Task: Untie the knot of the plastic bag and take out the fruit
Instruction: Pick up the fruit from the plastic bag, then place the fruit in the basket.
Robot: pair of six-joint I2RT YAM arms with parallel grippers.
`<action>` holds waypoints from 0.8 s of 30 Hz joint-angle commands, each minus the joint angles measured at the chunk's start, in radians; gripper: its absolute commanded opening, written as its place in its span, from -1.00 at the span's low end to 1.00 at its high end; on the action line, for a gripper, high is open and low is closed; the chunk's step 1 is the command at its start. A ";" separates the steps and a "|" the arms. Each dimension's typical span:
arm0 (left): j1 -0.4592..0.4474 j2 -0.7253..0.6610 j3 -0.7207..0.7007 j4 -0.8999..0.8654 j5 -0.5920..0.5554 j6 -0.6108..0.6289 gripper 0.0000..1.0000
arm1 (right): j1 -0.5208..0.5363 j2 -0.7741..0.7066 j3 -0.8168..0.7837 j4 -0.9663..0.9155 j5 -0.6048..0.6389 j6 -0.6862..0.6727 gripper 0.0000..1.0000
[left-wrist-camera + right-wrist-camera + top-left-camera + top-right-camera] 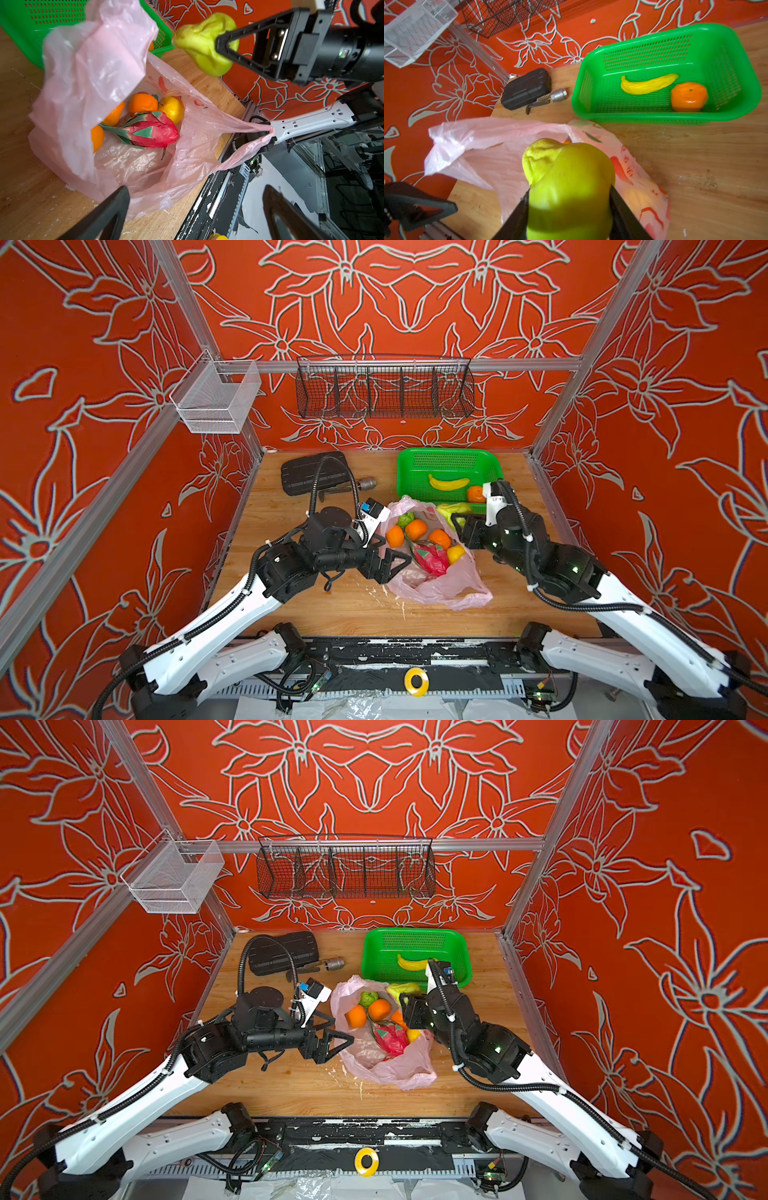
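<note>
Right gripper clamped on pale green fruit over rim of open plastic bag on tabletop; left gripper apart, empty. Risks: fruit slips short of green basket; unheld bag flops over oranges.

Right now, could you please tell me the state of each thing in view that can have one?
plastic bag: untied, mouth open, lying slack.
left gripper: open, empty, beside the bag.
right gripper: shut on the pale green fruit, lifted clear of the bag.
dragon fruit: inside the bag, with oranges.
green basket: holds a banana and an orange.
black case: closed.
</note>
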 commanded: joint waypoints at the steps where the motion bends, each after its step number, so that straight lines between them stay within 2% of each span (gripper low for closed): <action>1: 0.006 0.017 0.031 0.026 0.002 0.012 0.97 | -0.090 0.018 0.062 -0.025 -0.035 -0.064 -0.01; 7: 0.005 0.040 0.098 -0.029 -0.052 0.035 0.97 | -0.291 0.167 0.168 -0.030 -0.164 -0.133 -0.01; 15: 0.005 0.078 0.150 -0.016 -0.113 0.086 0.97 | -0.498 0.433 0.290 -0.010 -0.323 -0.244 -0.01; 24: 0.006 0.163 0.252 -0.008 -0.126 0.139 0.97 | -0.656 0.710 0.442 -0.010 -0.385 -0.303 -0.01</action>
